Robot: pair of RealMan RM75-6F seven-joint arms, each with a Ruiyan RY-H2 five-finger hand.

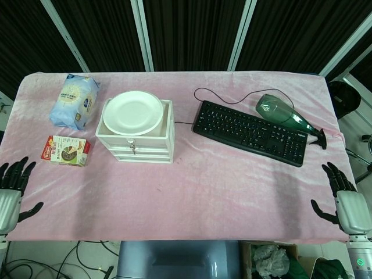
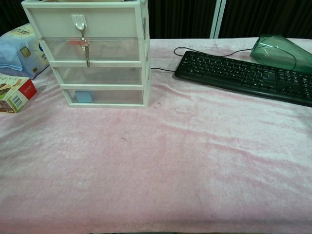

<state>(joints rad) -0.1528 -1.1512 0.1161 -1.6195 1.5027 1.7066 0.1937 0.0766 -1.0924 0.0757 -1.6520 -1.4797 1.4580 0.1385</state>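
The left robot hand (image 1: 10, 195) sits at the lower left edge of the head view, off the bench's (image 1: 221, 180) near left corner, its dark fingers spread apart and holding nothing. The right robot hand (image 1: 343, 200) sits at the lower right edge, off the near right corner, likewise spread and empty. Neither shows in the chest view. Nearest the left robot hand is a small red and green cardboard box (image 1: 65, 150), lying flat on the pink velvet cloth at the left of the frame, clear of the fingers. Just right of it stands a white plastic cabinet with 3 clear drawers (image 2: 100, 53), a round white plate (image 1: 133, 113) resting on its top and a bunch of keys (image 2: 84, 48) hanging from a hook on its front. A pale blue soft pack (image 1: 74, 100) lies in the upper left. Right of centre, a black corded keyboard (image 1: 250, 132) lies slanted, with a green spray bottle (image 1: 285, 117) just beyond it.
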